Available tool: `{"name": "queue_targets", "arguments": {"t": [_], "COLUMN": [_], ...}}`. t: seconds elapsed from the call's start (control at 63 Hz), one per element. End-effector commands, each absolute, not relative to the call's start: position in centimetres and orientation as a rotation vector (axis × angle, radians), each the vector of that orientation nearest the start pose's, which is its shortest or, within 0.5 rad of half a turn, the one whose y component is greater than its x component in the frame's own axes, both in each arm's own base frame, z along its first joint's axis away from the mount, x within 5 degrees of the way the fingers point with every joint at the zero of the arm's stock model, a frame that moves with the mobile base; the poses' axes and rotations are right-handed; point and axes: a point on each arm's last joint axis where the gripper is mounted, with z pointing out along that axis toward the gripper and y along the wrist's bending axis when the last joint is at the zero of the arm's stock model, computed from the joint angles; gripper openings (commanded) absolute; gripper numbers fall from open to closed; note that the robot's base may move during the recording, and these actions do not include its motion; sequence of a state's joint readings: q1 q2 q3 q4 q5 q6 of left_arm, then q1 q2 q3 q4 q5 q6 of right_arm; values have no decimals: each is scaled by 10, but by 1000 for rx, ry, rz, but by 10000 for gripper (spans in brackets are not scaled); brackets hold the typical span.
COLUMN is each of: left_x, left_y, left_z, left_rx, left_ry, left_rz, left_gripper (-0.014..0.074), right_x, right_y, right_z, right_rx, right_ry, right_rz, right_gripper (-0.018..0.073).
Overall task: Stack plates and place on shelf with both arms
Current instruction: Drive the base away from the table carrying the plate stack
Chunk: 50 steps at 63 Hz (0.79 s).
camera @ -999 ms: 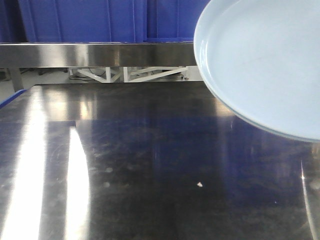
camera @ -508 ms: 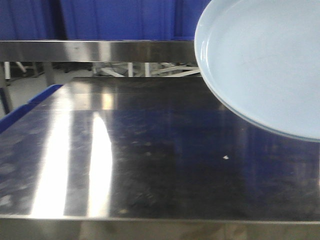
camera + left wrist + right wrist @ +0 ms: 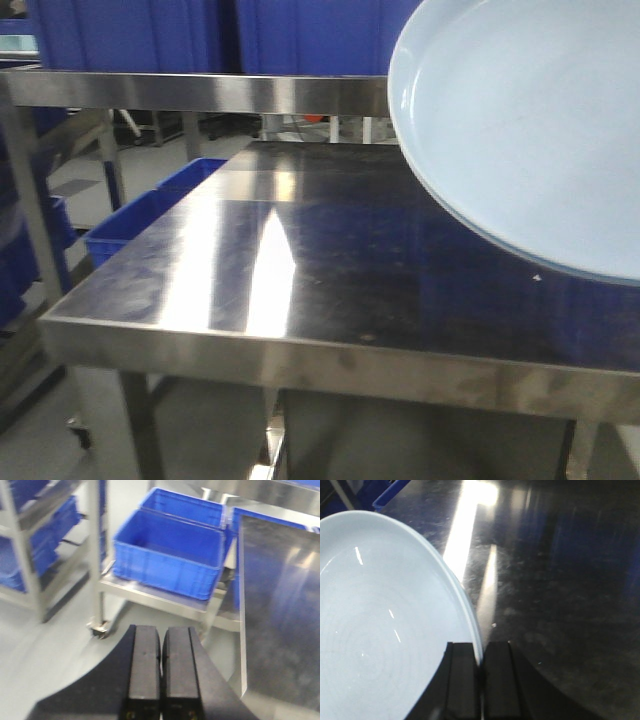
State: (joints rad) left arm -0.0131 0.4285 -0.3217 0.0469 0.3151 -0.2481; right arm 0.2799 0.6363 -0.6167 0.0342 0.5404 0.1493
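The right hand point(image 3: 481, 655) pinches the rim of the round, glossy pale bluish-white plates point(image 3: 520, 130), holding them at upper right above the dark steel bench point(image 3: 300, 270), likely for carrying; the left hand point(image 3: 161, 640) is closed, empty.

left pincer point(image 3: 161, 632) closed (empty), right pincer point(image 3: 481, 647) tight on plate point(image 3: 385, 630) rim
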Motion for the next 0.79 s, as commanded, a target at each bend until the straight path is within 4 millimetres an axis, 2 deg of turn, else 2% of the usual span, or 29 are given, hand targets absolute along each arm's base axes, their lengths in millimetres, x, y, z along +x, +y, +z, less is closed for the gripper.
{"name": "queue_targets", "arguments": {"t": [0.0, 0.777], "left_x": [99, 99], "left_y": [-1, -1], "left_z": [278, 278], "left_rx": [-180, -180], "left_ry": [1793, 1793], "left_rz": [-153, -153], "left_gripper": [90, 90], "right_x": [122, 122], "right_y": [36, 36], "right_z": [336, 336], "right_rx": [-106, -106], "right_ry": [1931, 1931], "right_rz": [318, 318], "right_gripper": [48, 48]}}
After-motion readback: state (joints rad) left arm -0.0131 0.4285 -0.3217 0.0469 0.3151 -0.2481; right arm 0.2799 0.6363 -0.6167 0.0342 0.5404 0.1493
